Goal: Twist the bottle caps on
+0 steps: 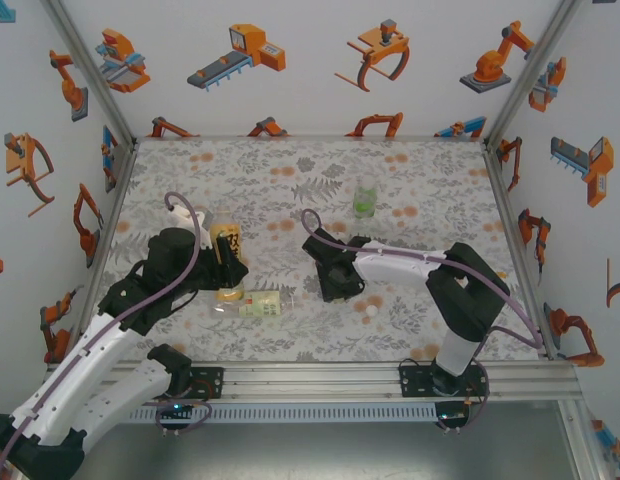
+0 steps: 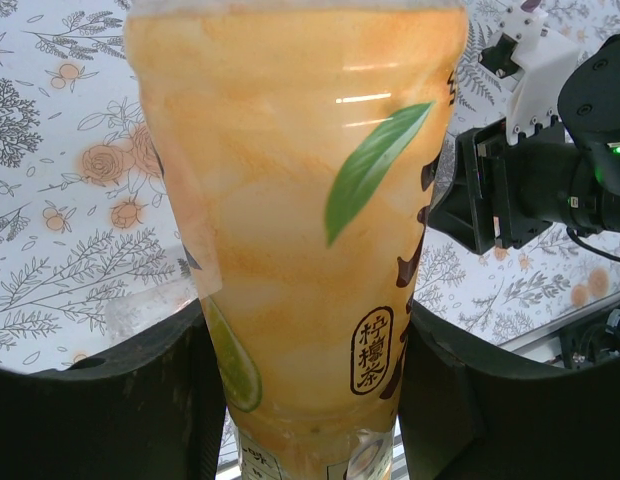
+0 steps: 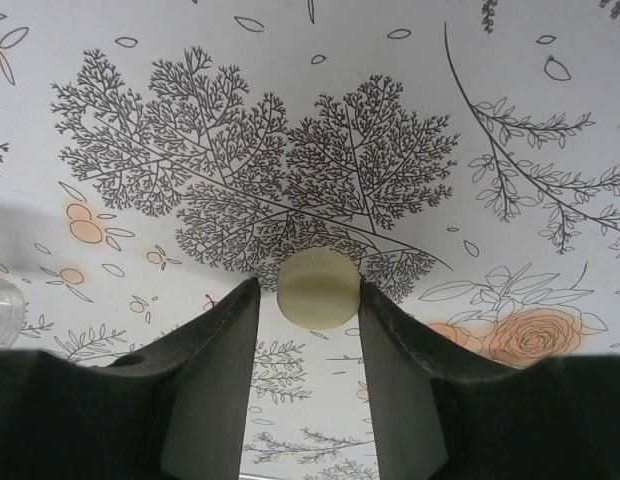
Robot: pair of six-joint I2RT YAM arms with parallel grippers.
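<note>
The left hand grips the yellow-orange bottle above the bench, the right hand pinches a white cap, probably not yet lifted, so no cap looks screwed on.

bright, even light | soft shadows | glare streak on bottle

Floral-patterned table — green-labelled bottle standing, pale-labelled bottle lying, white caps.
</note>
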